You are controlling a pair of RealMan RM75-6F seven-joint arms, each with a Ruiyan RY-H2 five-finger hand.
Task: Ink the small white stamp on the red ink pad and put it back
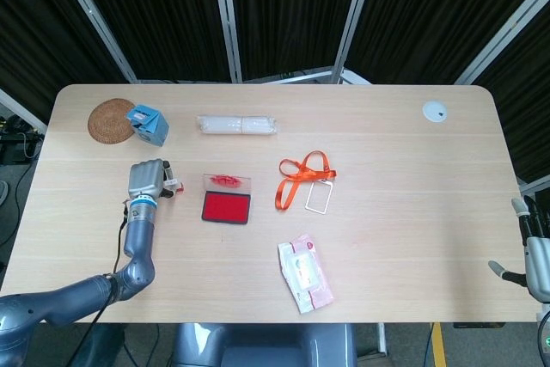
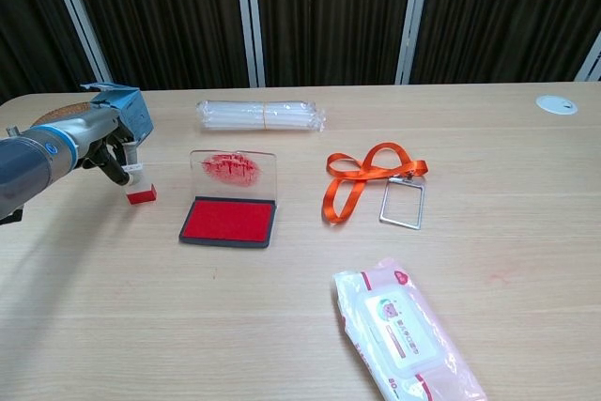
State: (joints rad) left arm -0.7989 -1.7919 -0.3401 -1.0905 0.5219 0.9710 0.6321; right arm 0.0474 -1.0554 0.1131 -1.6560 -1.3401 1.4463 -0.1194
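At left side of table, left hand (image 2: 105, 146) closes fingers around small white stamp (image 2: 138, 180), near its top. Stamp stands upright on table (image 2: 282, 326), red base down, near red ink pad (image 2: 228, 221) but apart from it. Pad lies open, lid (image 2: 234, 174) up behind it. Good next move, likely: grip firm, lift straight, press flat on red part. Right hand (image 1: 534, 255) far off at table edge, fingers apart, holds nothing.
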